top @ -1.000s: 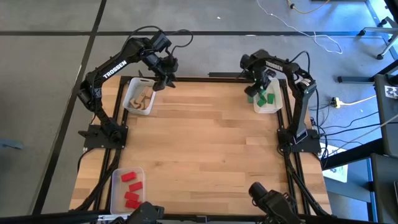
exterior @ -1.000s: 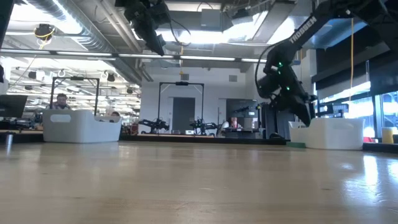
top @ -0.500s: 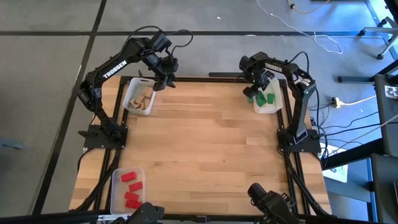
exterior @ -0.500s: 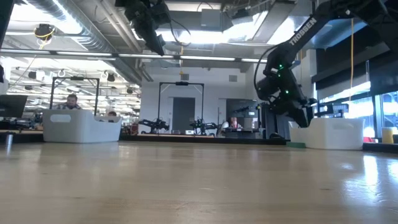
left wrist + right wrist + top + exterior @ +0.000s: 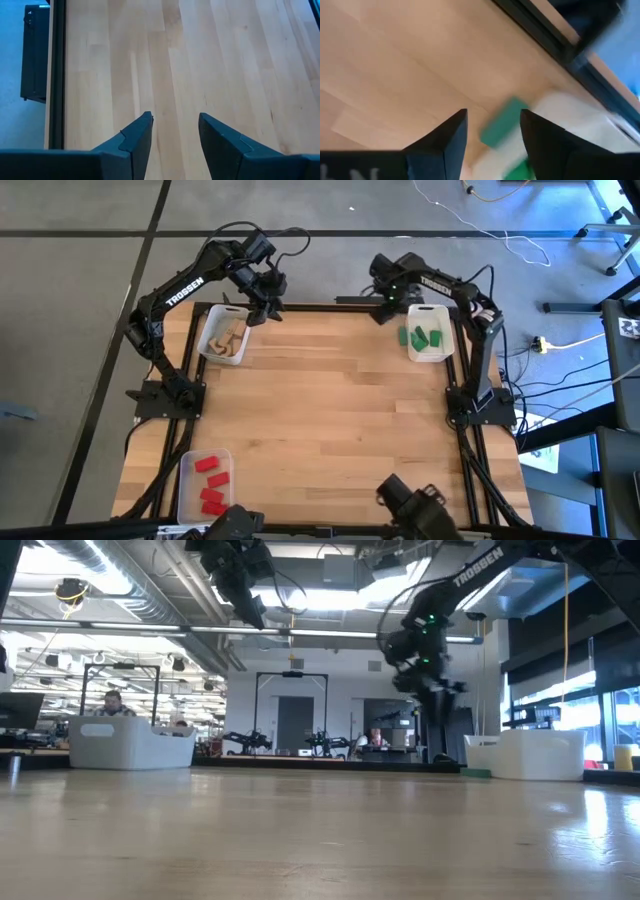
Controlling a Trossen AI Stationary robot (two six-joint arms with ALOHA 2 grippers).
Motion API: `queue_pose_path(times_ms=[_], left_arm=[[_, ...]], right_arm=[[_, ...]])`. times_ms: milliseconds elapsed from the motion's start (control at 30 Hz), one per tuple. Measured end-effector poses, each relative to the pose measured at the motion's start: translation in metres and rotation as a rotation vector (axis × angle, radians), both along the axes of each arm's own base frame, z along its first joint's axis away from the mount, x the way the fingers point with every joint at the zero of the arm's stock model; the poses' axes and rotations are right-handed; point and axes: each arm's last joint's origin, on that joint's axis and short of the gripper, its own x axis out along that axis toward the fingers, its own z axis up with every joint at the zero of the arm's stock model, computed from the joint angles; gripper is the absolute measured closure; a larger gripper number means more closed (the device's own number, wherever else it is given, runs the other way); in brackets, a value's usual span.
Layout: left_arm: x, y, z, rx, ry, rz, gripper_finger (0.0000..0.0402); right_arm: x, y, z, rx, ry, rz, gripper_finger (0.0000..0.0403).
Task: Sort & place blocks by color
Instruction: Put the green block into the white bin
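Observation:
My right gripper (image 5: pixel 385 307) hangs open and empty over the table's far edge, left of the white bin (image 5: pixel 446 350) that holds three green blocks (image 5: pixel 428 337). A fourth green block (image 5: pixel 403 336) lies on the table against that bin's left wall; the right wrist view shows this block (image 5: pixel 503 123) far below the open fingers. My left gripper (image 5: pixel 263 308) waits open above bare wood (image 5: pixel 175 125), right of the bin of pale wood blocks (image 5: pixel 229 338). Red blocks (image 5: pixel 210 480) lie in a bin at the near left.
The three bins stand at the table's far left (image 5: pixel 212 320), far right and near left (image 5: pixel 187 490); the middle of the table (image 5: pixel 330 410) is bare wood. A black frame (image 5: pixel 330 306) runs along the far edge.
My right gripper has risen from the green bin's left wall and swung toward the table's left along the far edge, tipping to point straight down. The green blocks stay in place.

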Motion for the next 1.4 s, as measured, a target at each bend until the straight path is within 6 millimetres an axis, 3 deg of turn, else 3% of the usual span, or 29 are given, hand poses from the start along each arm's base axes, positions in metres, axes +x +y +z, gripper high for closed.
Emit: queue_pose_path(times_ms=[133,300,600,1067,1400], left_arm=[[0.000,0.000,0.000,-0.003,0.001,0.003,0.0250],[0.000,0.000,0.000,-0.005,0.002,0.003,0.0248],[0.000,0.000,0.000,-0.006,0.003,0.004,0.0249],[0.000,0.000,0.000,-0.006,0.003,0.004,0.0249],[0.000,0.000,0.000,-0.003,0.005,0.005,0.0249]], right_arm=[[0.013,0.005,-0.008,-0.029,-0.059,-0.009,0.0221],[0.014,0.011,-0.021,-0.021,-0.049,-0.123,0.0221],[0.002,0.018,-0.051,0.007,-0.001,-0.321,0.0221],[-0.028,0.019,-0.079,0.044,0.094,-0.604,0.0221],[-0.031,0.017,-0.085,0.116,-0.007,-0.563,0.0221]])
